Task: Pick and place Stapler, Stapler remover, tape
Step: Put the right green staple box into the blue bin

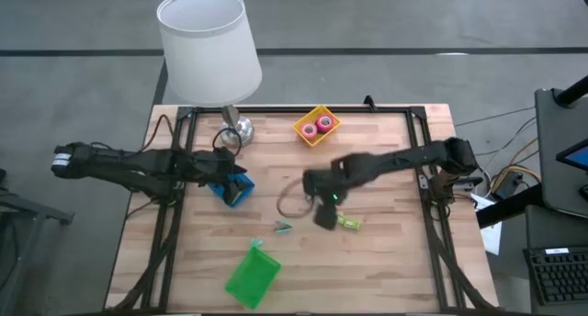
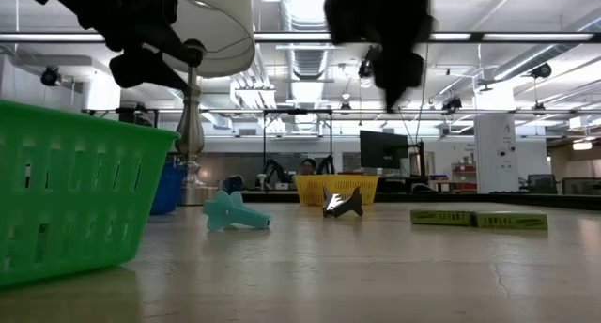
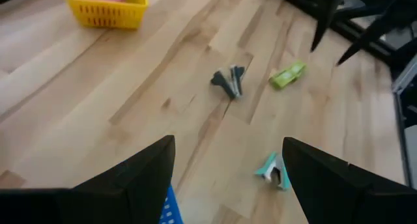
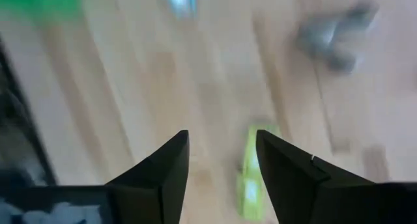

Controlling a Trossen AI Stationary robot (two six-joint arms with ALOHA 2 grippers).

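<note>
A lime-green stapler [image 1: 349,222] lies flat on the table. A teal staple remover [image 1: 282,226] lies to its left. A dark grey staple remover [image 3: 229,81] lies farther back, hidden under my right arm in the high view. Pink and red tape rolls [image 1: 318,125] sit in a yellow basket [image 1: 312,135] at the far edge; no dark blue roll shows. My right gripper [image 4: 221,142] hangs open above the table just left of the stapler [image 4: 253,172], touching nothing. My left gripper [image 3: 228,146] is open over a blue basket [image 1: 235,191].
A green basket [image 1: 252,276] stands near the table's near edge. A lamp [image 1: 208,42] with a white shade rises at the far left, its metal base [image 1: 235,132] beside my left arm. A cord loop [image 1: 288,202] lies left of my right gripper. Black frame rails line the table.
</note>
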